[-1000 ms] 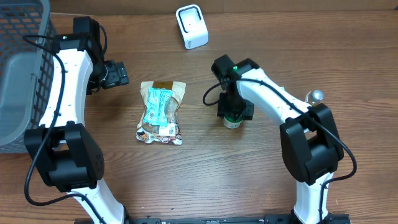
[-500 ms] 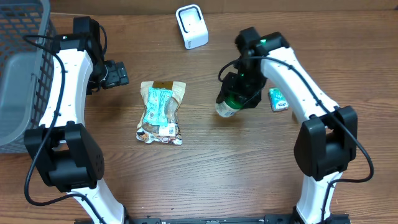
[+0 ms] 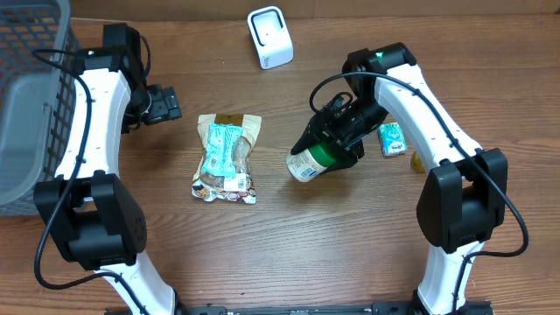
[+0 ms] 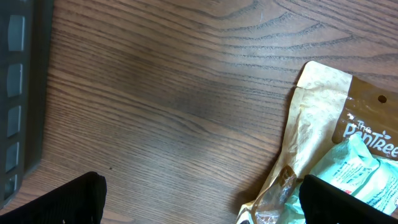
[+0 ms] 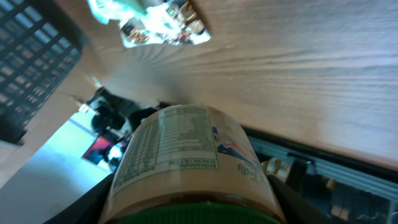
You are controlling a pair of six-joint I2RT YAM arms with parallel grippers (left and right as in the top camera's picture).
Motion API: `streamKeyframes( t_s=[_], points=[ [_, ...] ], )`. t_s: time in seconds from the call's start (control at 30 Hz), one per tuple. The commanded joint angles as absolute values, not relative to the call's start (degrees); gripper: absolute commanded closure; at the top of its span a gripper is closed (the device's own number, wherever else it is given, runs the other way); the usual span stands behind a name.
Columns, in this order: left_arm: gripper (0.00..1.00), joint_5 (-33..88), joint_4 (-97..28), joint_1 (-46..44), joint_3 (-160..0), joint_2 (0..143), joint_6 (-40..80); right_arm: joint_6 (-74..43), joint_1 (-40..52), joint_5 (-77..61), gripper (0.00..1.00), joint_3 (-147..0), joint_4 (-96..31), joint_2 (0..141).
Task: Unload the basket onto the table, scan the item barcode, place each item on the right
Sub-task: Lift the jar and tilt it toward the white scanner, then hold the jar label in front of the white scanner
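Jar point(image 3: 306, 163) tilted in right pincer point(image 3: 334, 144), green lid point(image 5: 193, 218) cropped; left pincer point(image 3: 164, 103) wide, tips point(image 4: 68, 200) barely in frame

On the table point(image 3: 289, 254), the basket point(image 3: 26, 105) sits at 10 o'clock, the scanner point(image 3: 269, 37) at 12, the pouch point(image 3: 227, 157) left of centre, the jar point(image 3: 304, 164) tilted in the right claw point(image 3: 341, 140) at the pouch's 3 o'clock, and a small packet point(image 3: 392, 140) at the jar's 3 o'clock.

Table point(image 3: 289, 254) is showing matt wood grain. Jar point(image 3: 308, 163) is carrying a smooth printed label, possibly paper, under a green lid point(image 3: 326, 154). Pouch point(image 3: 227, 157) is showing matt kraft paper. Scanner point(image 3: 269, 37) is gleaming glossy white.
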State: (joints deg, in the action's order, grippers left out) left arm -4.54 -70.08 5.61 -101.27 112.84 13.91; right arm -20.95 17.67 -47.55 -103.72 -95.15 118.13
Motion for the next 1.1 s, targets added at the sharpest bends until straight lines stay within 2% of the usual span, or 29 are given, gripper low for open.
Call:
streamKeyframes(
  t_s=[0.0,0.23,0.33,0.53,0.63,0.8,1.07],
  points=[
    [0.01,-4.86,-70.02,5.21,-102.15,112.27,13.26,-20.53,17.61,-53.82,0.89,-105.12,-95.48,115.83],
    [0.01,-4.86,-70.02,5.21,-102.15,112.27,13.26,-20.75,17.61,-60.05,0.93,-105.12,-96.38,115.83],
    [0.01,-4.86,-70.02,5.21,-102.15,112.27,13.26,-20.73,17.61,-60.12,0.96,-105.12,-96.40,115.83],
    [0.00,-4.86,-70.02,5.21,-102.15,112.27,13.26,-20.67,17.61,-57.65,0.96,-105.12,-92.18,115.83],
    [0.01,-4.86,-70.02,5.21,-102.15,112.27,13.26,-20.71,17.65,-45.69,0.96,-105.10,-81.56,115.83],
    [0.01,-4.86,-70.02,5.21,-102.15,112.27,13.26,-20.69,17.65,-35.44,0.96,-105.08,-68.49,115.83],
    [0.01,-4.86,-70.02,5.21,-102.15,112.27,13.26,-21.41,16.36,-34.35,0.96,-105.08,-36.97,115.83]
  ],
)
